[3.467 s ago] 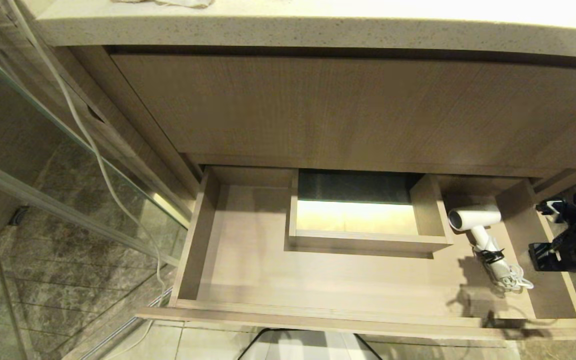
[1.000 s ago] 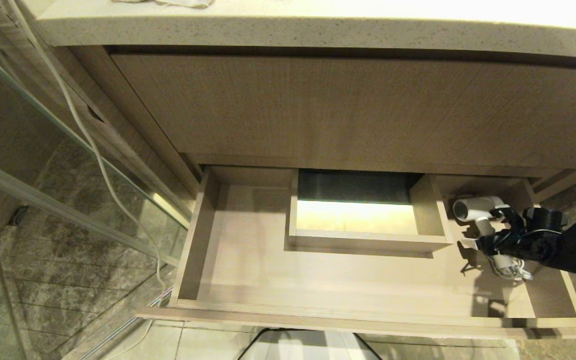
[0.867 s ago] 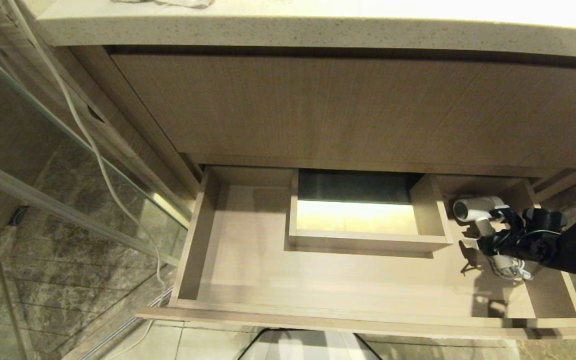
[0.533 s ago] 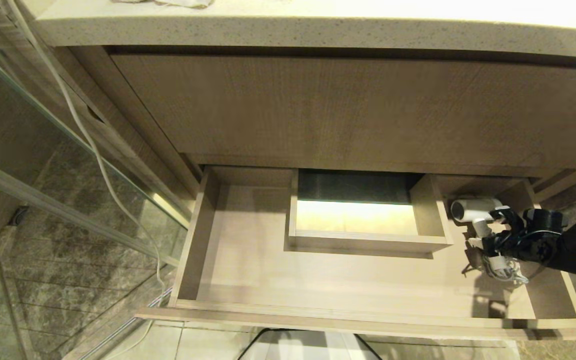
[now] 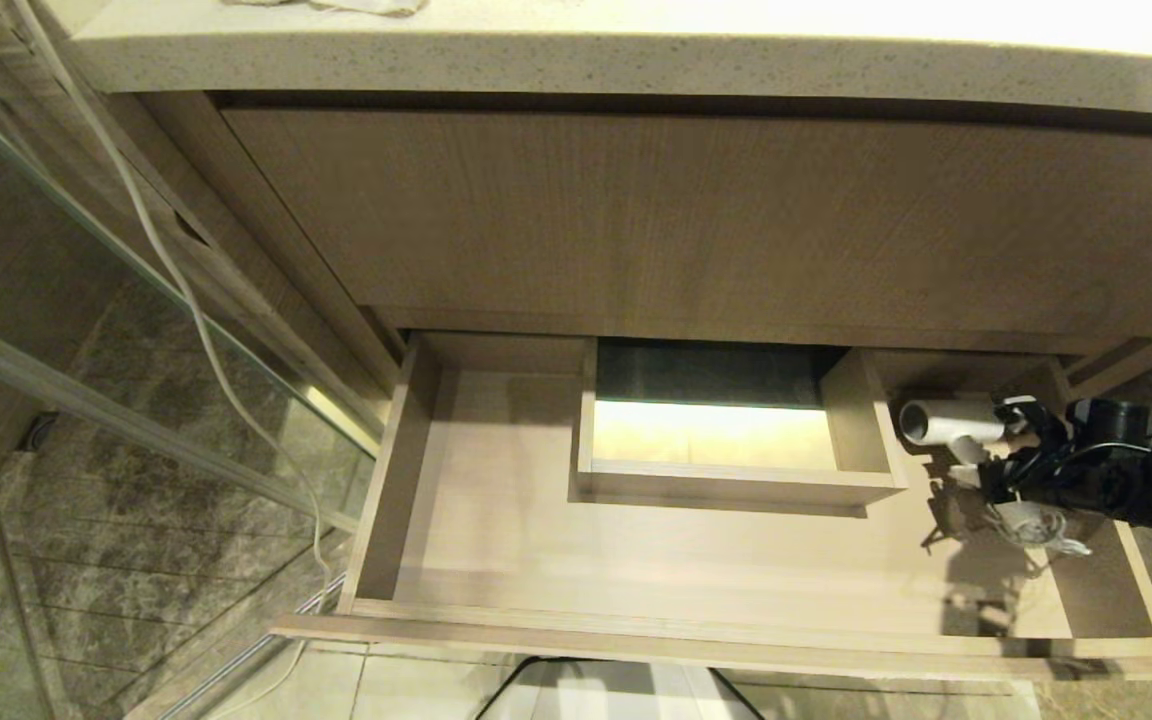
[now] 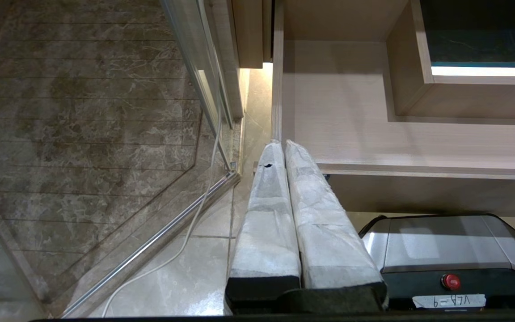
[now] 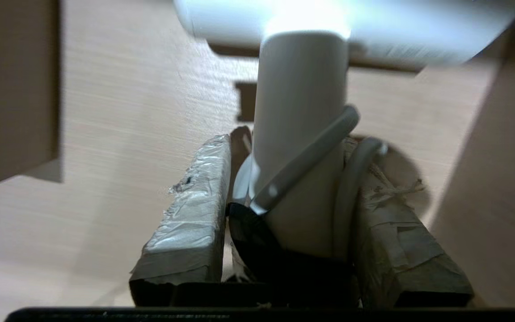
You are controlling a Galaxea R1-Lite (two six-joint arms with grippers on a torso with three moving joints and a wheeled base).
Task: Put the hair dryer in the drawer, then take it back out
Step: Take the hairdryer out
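The white hair dryer (image 5: 951,422) is at the right end of the open beige drawer (image 5: 716,645), its barrel lying level and its mouth facing the boxed cutout. My right gripper (image 5: 1001,465) reaches in over the drawer's right wall and is shut on the dryer's handle (image 7: 300,112). In the right wrist view the taped fingers (image 7: 190,214) press both sides of the handle, with the cord and black tie caught between them. The coiled cord (image 5: 1041,525) hangs below the gripper, above the drawer floor (image 7: 119,134). My left gripper (image 6: 283,145) is parked shut, low by the drawer's front left corner (image 6: 373,134).
A rectangular boxed cutout (image 5: 726,480) stands at the drawer's mid-back. A taller wood-grain panel (image 5: 686,220) and a stone countertop (image 5: 576,60) rise behind. A glass partition (image 5: 136,330) and a loose white cable (image 5: 206,330) are at the left. My base (image 6: 454,250) sits under the drawer front.
My right gripper came in from outside the drawer's right side, closed on the handle, and raised the hair dryer a little; the barrel has turned level and the cord now dangles.
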